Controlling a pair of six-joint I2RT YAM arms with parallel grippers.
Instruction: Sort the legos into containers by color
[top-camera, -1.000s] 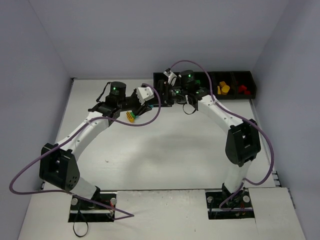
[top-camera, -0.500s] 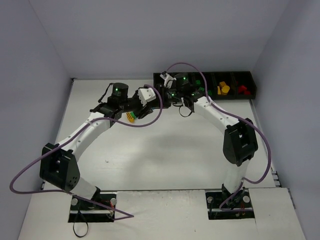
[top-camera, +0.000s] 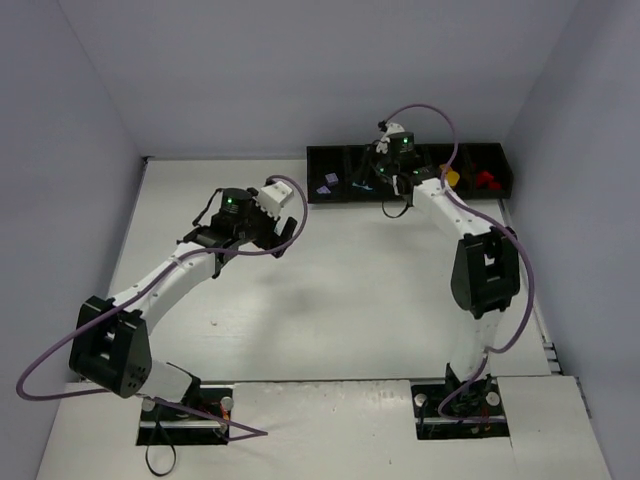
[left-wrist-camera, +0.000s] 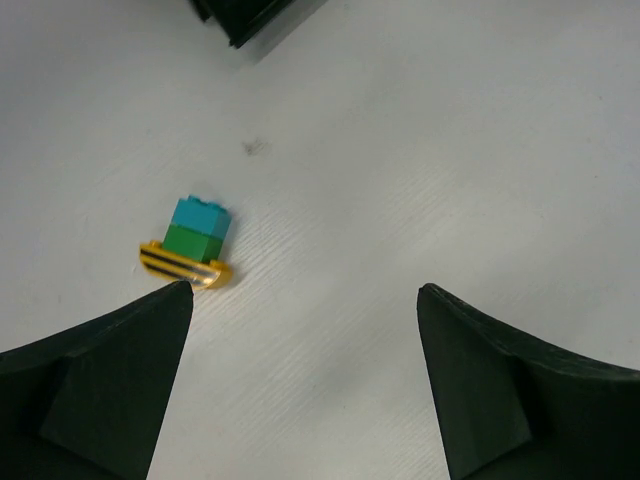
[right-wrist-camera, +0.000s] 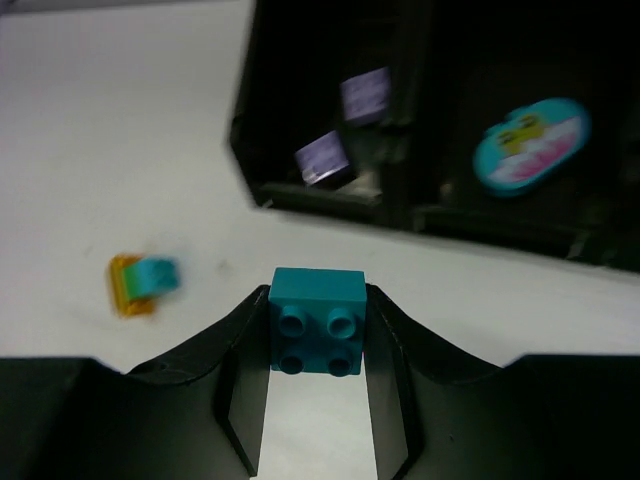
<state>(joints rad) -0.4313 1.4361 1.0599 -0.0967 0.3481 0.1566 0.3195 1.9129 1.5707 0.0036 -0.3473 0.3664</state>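
A teal studded lego (right-wrist-camera: 317, 320) is held between the fingers of my right gripper (right-wrist-camera: 317, 296), which is shut on it just in front of the black tray of containers (right-wrist-camera: 262, 196). In the top view that gripper (top-camera: 368, 178) hovers at the tray's (top-camera: 318, 198) front edge. Two lilac legos (right-wrist-camera: 365, 95) lie in the leftmost bin, and a teal rounded piece (right-wrist-camera: 530, 145) lies in the one beside it. My left gripper (left-wrist-camera: 303, 292) is open over bare table. A stack of teal, green and yellow legos (left-wrist-camera: 190, 245) sits just beyond its left fingertip.
Yellow legos (top-camera: 450, 176) and red legos (top-camera: 487, 180) lie in the tray's right bins. Grey walls close the table at the back and sides. A purple cable loops over each arm.
My left gripper opened and drew back left, away from the tray. My right gripper shut on the teal lego and moved down and right, toward the tray.
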